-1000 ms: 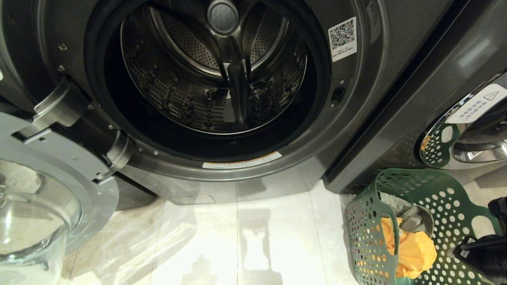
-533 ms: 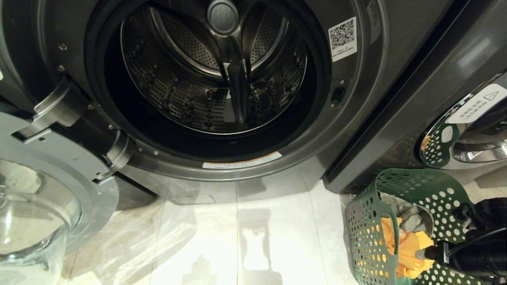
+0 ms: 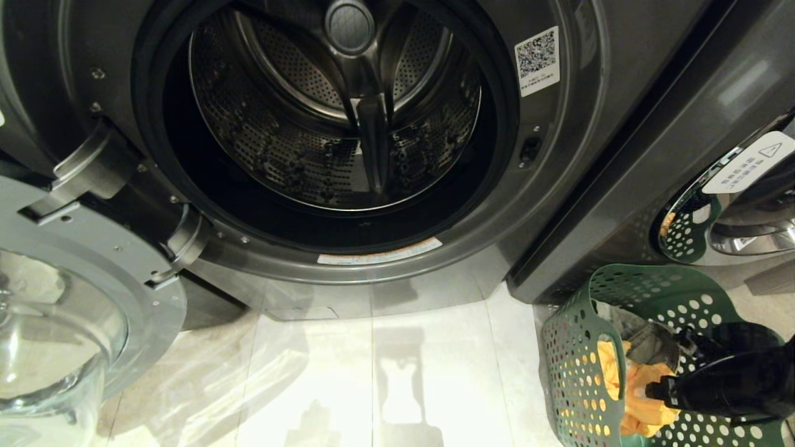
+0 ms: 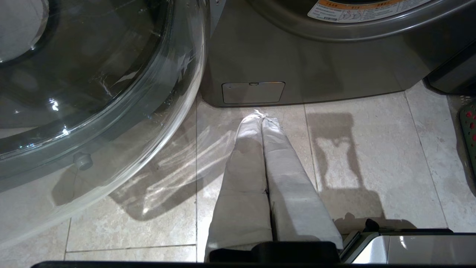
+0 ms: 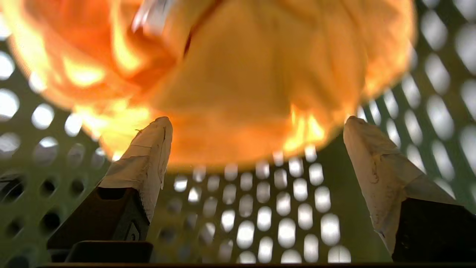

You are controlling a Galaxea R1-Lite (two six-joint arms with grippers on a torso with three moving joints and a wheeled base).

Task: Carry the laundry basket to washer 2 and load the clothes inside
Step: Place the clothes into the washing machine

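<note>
The dark green laundry basket (image 3: 577,366) stands on the floor at the lower right, beside the washer (image 3: 559,155) in front of me, whose drum (image 3: 335,124) is empty. No numeral label shows on it. In the basket lie a bright yellow garment (image 3: 640,410) and a grey piece (image 3: 652,344). My right arm (image 3: 733,382) reaches into the basket. In its wrist view the right gripper (image 5: 258,123) is open, its taped fingertips (image 5: 156,149) just short of the yellow garment (image 5: 241,74), nothing between them. The left gripper (image 4: 260,116) is shut and empty over the floor before the washer's base.
The washer's glass door (image 3: 56,335) hangs open at the left, low over the tiled floor (image 3: 397,372). A neighbouring washer (image 3: 745,211) with its chrome door ring stands right behind the basket. The perforated basket wall (image 5: 260,216) lies close beneath the right gripper.
My right arm has swung in from the picture's right edge and down into the basket, ending over the yellow garment. The camera and the left arm have kept still.
</note>
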